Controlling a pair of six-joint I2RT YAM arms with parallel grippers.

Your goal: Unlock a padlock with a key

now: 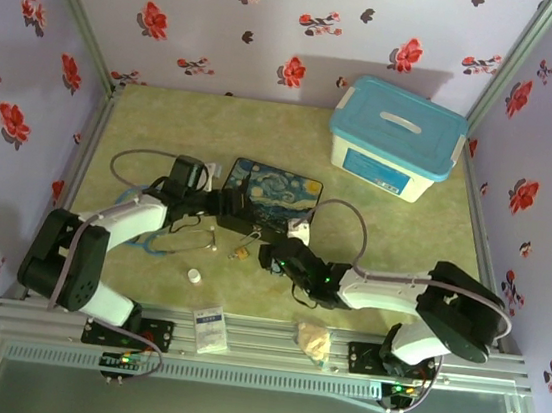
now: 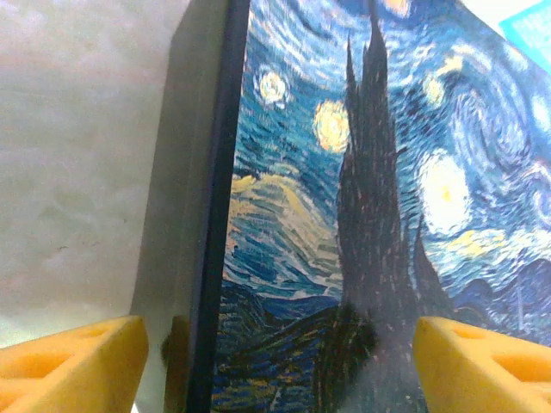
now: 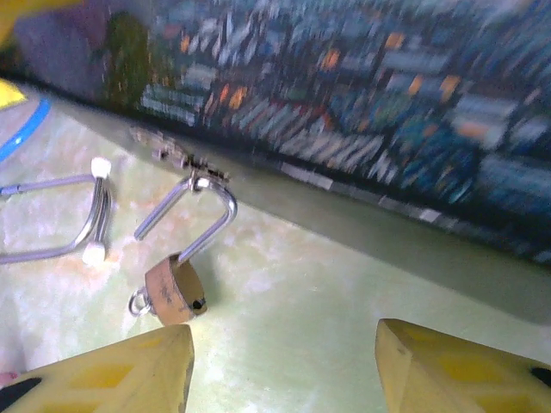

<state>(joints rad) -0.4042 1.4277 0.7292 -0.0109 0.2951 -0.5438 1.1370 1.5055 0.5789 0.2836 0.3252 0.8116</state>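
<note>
Brass padlock point(image 3: 176, 292) lies on the table point(image 3: 327, 292) just beside the starry-night tin point(image 3: 344, 103), shackle toward the tin; judged light, rigid and slick, best pinched across the body's flat faces; right tool point(image 3: 284, 331) gapes empty just short of it, left tool point(image 2: 280, 331) spread wide over the tin.

Bare table point(image 3: 344, 284) is lying open ahead of the right gripper point(image 3: 284, 366); the tin point(image 3: 387, 103) wall is closing off behind the padlock point(image 3: 176, 291), stethoscope point(image 3: 102, 168) earpieces crowding beside it

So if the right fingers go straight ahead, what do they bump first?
Probably the side of the painted tin. The padlock sits a little left of where the right fingers point, so they may slip past; depth is unclear.
</note>
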